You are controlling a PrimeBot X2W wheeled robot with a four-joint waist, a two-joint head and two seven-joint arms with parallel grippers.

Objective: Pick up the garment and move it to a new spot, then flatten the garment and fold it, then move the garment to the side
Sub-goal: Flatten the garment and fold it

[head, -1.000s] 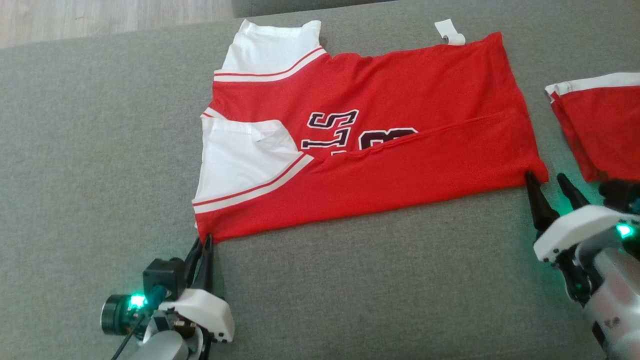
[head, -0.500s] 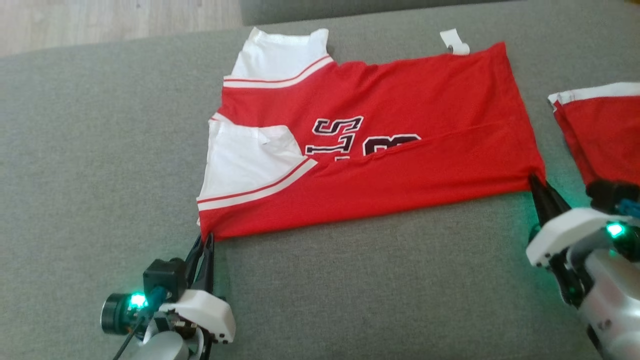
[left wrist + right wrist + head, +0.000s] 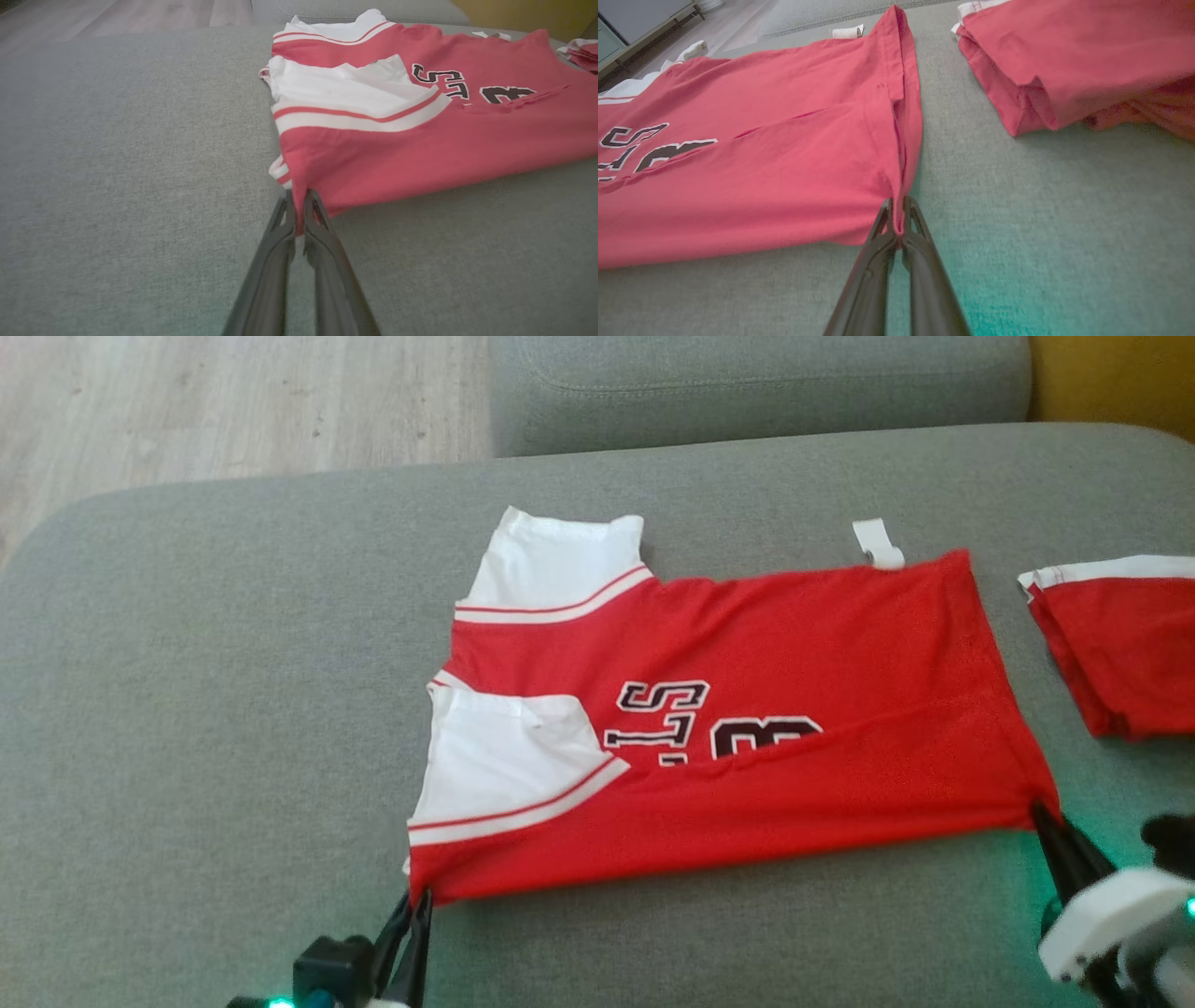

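Note:
The garment (image 3: 747,728) is a red jersey with white sleeves and dark lettering, lying flat on the grey sofa seat with its near long edge folded over. My left gripper (image 3: 417,896) is shut on the garment's near left corner (image 3: 299,186), by the white sleeve. My right gripper (image 3: 1041,812) is shut on the near right corner (image 3: 896,205), at the hem. In both wrist views red cloth is pinched between the dark fingertips.
A second folded red garment (image 3: 1120,644) lies at the right edge of the seat, close to my right gripper. A small white tag (image 3: 878,543) sits at the jersey's far edge. The sofa back (image 3: 747,383) rises behind; wooden floor (image 3: 233,401) lies far left.
My right gripper has shut on the jersey's near right corner. The head camera has tilted up, so the whole scene sits lower in the head view and the sofa back shows.

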